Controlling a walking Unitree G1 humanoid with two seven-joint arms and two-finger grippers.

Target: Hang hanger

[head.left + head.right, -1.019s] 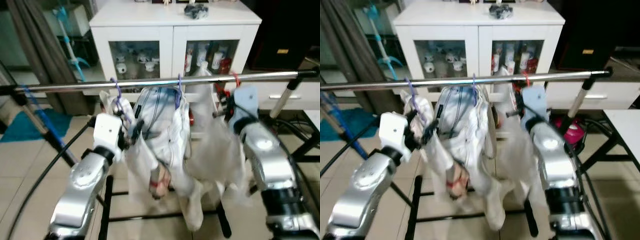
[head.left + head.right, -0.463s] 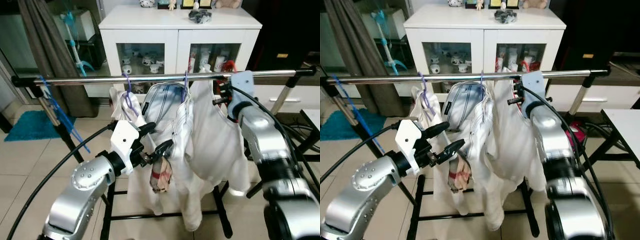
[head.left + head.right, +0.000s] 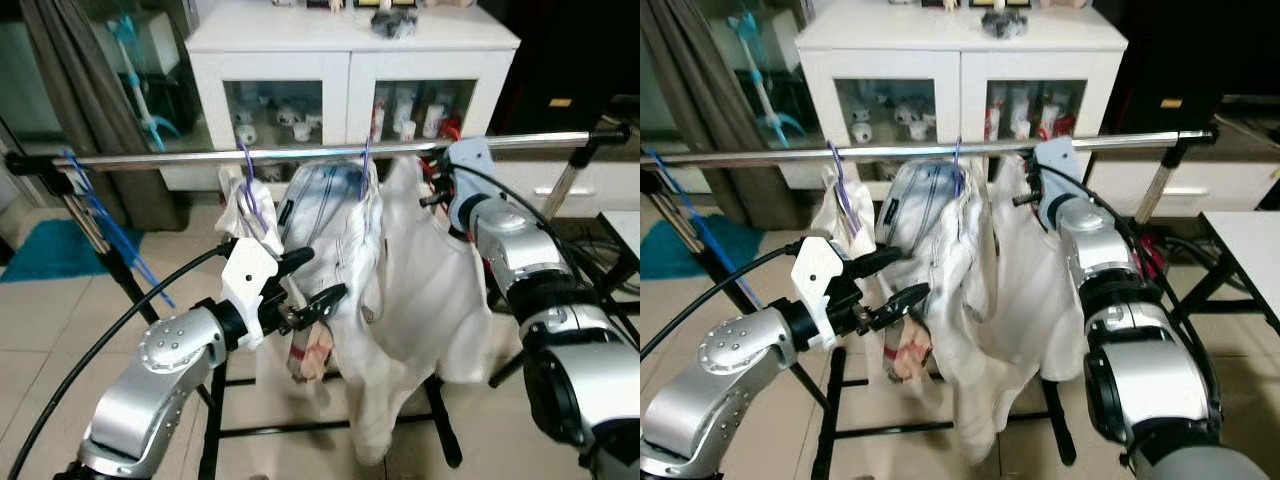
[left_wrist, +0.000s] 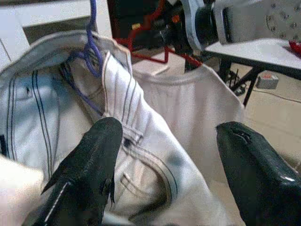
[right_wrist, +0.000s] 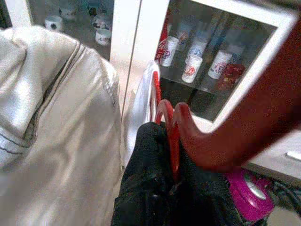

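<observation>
White cabinet [image 3: 350, 75] w/ glass doors holds cups & small jars on its shelves; it stands behind a metal clothes rail [image 3: 300, 153] over a tiled floor [image 3: 60, 310], teal mat [image 3: 40, 245] at left. Right gripper [image 5: 164, 188] is up at the rail, fingers pinched together on a red hanger [image 5: 167, 127] carrying a white shirt [image 3: 435, 290]. Left gripper [image 4: 164, 155], fingers spread apart, sits at white jeans [image 4: 56, 108] hung on a purple hanger [image 4: 91, 37].

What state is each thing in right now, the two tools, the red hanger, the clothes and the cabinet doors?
Left tool: open, at the white jeans.
Right tool: shut on the red hanger.
White shirt: draped on the red hanger.
Rail: carrying two purple hangers.
Cabinet doors: closed.
</observation>
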